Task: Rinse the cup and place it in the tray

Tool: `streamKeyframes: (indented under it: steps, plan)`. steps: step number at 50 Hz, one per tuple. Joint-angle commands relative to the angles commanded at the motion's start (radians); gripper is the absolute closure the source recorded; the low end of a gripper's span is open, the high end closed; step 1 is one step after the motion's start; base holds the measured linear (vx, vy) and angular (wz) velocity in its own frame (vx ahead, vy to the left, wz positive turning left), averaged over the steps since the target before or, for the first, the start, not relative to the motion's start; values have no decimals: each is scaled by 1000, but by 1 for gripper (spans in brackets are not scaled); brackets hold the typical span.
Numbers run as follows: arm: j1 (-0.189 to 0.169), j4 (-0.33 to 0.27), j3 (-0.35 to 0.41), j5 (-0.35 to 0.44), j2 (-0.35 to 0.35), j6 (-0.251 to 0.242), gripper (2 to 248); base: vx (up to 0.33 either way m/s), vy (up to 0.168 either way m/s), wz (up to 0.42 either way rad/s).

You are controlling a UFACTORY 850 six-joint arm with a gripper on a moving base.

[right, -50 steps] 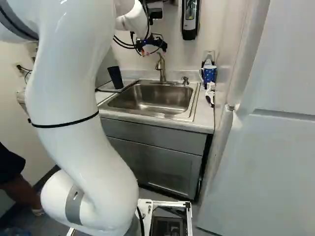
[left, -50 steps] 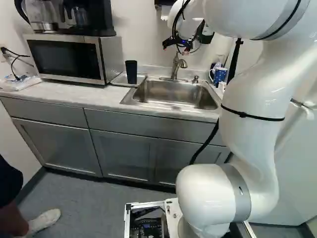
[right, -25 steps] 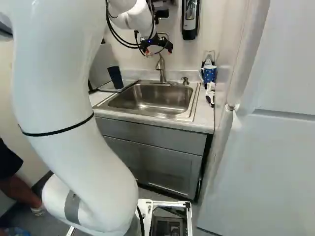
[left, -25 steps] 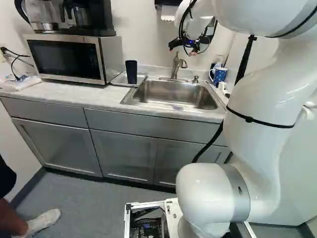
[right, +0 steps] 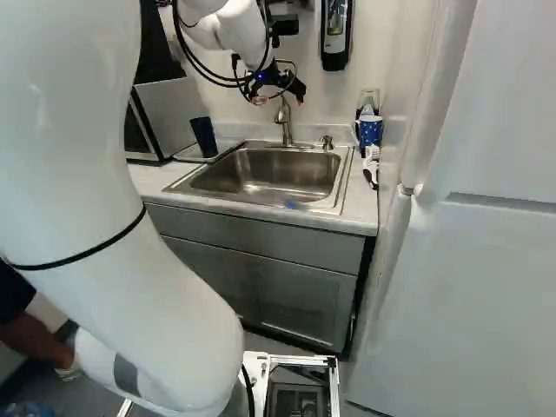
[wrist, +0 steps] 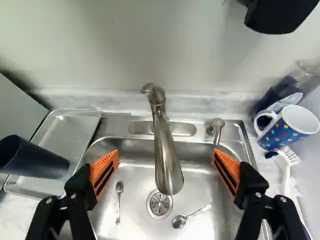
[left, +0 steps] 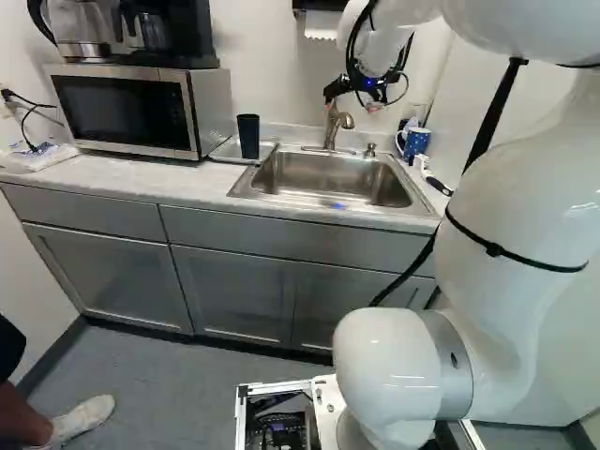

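My gripper point(left: 352, 96) is up at the faucet, above the back of the sink. In the wrist view the gripper point(wrist: 165, 157) stands wide open, its orange-padded fingers empty, with the faucet point(wrist: 166, 155) showing between them. A dark cup point(wrist: 32, 159) is on the metal tray point(wrist: 70, 129), left of the sink in the left base view point(left: 248, 137). A blue dotted mug point(wrist: 285, 131) with a white handle stands on the counter at the sink's other side. The sink point(right: 265, 174) lies below the gripper.
Two spoons point(wrist: 119, 202) point(wrist: 191, 216) lie in the basin around the drain. A white brush point(wrist: 287, 170) is by the mug. A soap pump point(wrist: 216, 131) rises beside the faucet. The microwave point(left: 131, 108) borders the tray; a wall dispenser point(right: 335, 35) hangs above.
The arm has swung so that the gripper sits farther right in both base views, nearer the faucet's top. A blue light spot has appeared on the sink's front rim. The base has not moved.
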Motion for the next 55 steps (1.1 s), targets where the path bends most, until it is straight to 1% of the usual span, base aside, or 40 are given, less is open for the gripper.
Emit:
streamKeyframes:
  steps: [10,37,44,55]
  plan:
    - [-4,0,53,-68,53,0,3,0,0,0]
    - [-19,0,194,-284,203,0,3,0,0,0]
    - [-23,0,227,-303,241,0,3,0,0,0]
    - [-23,0,228,-303,242,0,3,0,0,0]
